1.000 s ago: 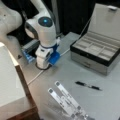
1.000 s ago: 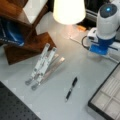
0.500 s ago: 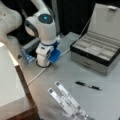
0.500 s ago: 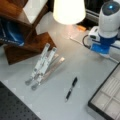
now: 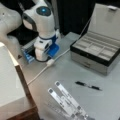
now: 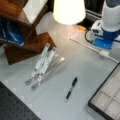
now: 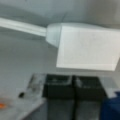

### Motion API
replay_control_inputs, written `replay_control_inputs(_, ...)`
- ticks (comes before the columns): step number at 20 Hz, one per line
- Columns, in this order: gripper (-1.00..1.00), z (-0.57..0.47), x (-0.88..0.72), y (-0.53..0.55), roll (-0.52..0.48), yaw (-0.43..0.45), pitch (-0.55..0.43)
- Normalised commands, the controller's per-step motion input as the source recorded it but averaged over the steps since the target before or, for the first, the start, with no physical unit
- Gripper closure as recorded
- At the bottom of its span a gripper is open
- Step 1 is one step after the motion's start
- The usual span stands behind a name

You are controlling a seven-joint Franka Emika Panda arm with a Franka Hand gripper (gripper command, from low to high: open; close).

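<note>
In a front view the gripper (image 5: 42, 56) hangs low over the table (image 5: 75, 72), just beside a white plug (image 5: 50, 62) on a white cable (image 5: 37, 73). A grey box (image 5: 96, 53) stands open toward that view's right, a pen (image 5: 88, 85) lies well apart below it, and a folded stand (image 5: 66, 100) sits near the bottom.

In a front view the gripper (image 6: 106, 42) is at the top right, the plug (image 6: 104, 53) just below it, the cable (image 6: 85, 45) running left toward a lamp (image 6: 68, 10).

In the wrist view the plug (image 7: 86, 47) fills the middle, just ahead of the dark fingers (image 7: 58, 86), which stand pressed together with nothing between them. To take the plug well, I judge the fingers must first part wider than its body, then centre over it and close across its flat sides, not on the cable.
</note>
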Motion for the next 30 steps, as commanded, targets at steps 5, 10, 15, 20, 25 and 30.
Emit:
replay_control_inputs(5,1.00,-0.54,-1.00,0.03,0.130,-0.241,-0.575)
replay_control_inputs(10,1.00,-0.65,-1.00,-0.02,0.119,-0.232,-0.638)
replay_control_inputs(15,1.00,-0.58,-1.00,-0.08,0.103,-0.226,-0.704)
replay_control_inputs(20,1.00,-0.55,-1.00,-0.15,0.091,-0.202,-0.736)
replay_control_inputs(25,1.00,-0.57,-1.00,-0.21,0.063,-0.172,-0.730)
replay_control_inputs(30,1.00,-0.57,-1.00,-0.23,0.049,-0.152,-0.715)
